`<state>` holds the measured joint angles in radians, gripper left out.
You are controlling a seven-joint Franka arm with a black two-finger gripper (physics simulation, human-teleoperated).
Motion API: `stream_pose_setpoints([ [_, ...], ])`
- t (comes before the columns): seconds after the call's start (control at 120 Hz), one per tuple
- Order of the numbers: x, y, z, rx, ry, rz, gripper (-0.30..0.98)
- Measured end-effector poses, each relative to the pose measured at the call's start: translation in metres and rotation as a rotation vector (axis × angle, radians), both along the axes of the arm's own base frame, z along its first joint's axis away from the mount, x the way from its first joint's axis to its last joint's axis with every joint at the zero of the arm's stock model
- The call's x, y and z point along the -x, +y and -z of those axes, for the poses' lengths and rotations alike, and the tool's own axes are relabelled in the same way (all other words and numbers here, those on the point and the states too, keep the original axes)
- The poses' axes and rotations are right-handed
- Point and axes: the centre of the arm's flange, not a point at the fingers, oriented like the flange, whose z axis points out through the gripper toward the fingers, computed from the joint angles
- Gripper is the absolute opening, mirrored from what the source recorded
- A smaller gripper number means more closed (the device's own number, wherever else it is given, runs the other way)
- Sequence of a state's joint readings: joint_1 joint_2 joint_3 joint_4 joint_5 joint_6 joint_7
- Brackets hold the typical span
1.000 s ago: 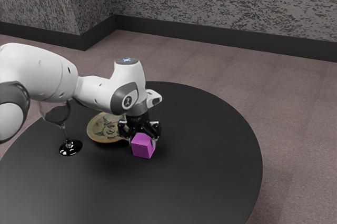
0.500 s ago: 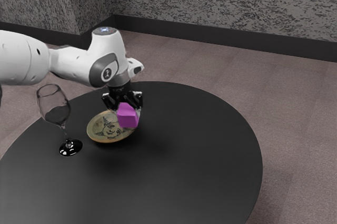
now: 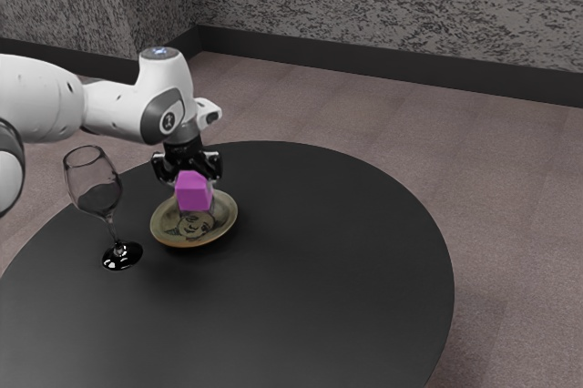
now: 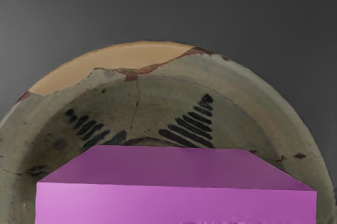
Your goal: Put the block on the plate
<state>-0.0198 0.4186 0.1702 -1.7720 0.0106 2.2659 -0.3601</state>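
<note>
The block is pinched between the two fingers of the black gripper, directly below the hand and gripped at the fingers' lower ends, so it hangs clear of the table and over the plate. In the wrist view its purple top and one side (the top looks the darker of the two) cover part of the plate's painted inside, while the wine glass stands upright near the plate, toward the exterior view's left.
</note>
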Motion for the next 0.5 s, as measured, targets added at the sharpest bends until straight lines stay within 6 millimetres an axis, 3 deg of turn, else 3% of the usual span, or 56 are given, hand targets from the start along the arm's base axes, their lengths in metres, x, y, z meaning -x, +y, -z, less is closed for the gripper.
stream_pose_setpoints([
  [0.167, 0.002, -0.001, -0.009, 0.007, -0.010, 0.026, 0.57],
  [0.267, 0.005, -0.014, -0.030, 0.013, -0.028, 0.058, 0.61],
  [0.5, 0.035, -0.055, -0.144, 0.031, -0.072, 0.178, 0.66],
])
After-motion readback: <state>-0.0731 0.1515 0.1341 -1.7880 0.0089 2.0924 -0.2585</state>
